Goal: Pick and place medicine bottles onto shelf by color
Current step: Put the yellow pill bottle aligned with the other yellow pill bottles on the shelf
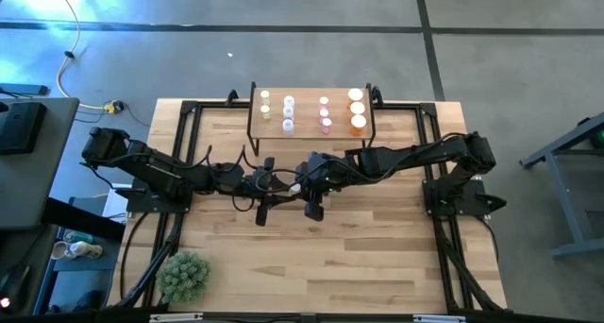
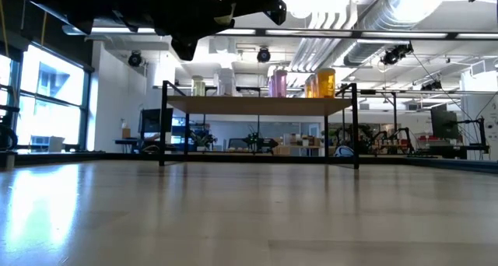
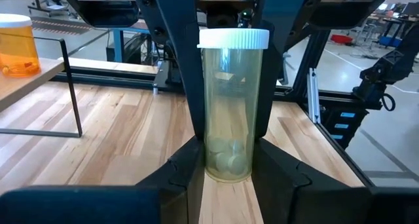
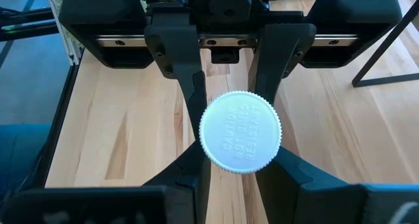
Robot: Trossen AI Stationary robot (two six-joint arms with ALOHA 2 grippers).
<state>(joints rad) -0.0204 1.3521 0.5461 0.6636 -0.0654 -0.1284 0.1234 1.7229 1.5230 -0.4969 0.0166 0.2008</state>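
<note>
A yellow-green medicine bottle (image 3: 229, 106) with a white cap (image 4: 239, 132) stands upright in the air over the table's middle, between both grippers. My left gripper (image 3: 229, 179) comes level from the left and is shut on it. My right gripper (image 4: 236, 177) comes down from above and is opening around it. In the high view the two grippers meet in front of the shelf, the left (image 1: 274, 183) beside the right (image 1: 304, 183). The shelf (image 1: 304, 115) at the far edge carries several bottles in columns by colour: yellow-green (image 1: 265, 104), lavender (image 1: 288, 113), pink (image 1: 325, 113), orange (image 1: 357, 110). My left gripper pinches the bottle's lowest part (image 3: 226, 165) between its two fingers (image 3: 186, 175). The fingers come level from the table's left. The bottle stands upright, cap up, clear of the table. My right gripper has one finger (image 3: 180, 80) on each side of the bottle, against the cap (image 3: 234, 38) and upper body. The fingers point down from above and lie along the bottle. The cap hides the contact in its own wrist view.
The shelf stands on thin black legs (image 2: 164, 122), its orange bottle (image 3: 14, 47) close by in the left wrist view. A spiky green plant (image 1: 184, 274) sits at the table's near left corner. Bare wood (image 1: 359, 257) lies in front of the grippers.
</note>
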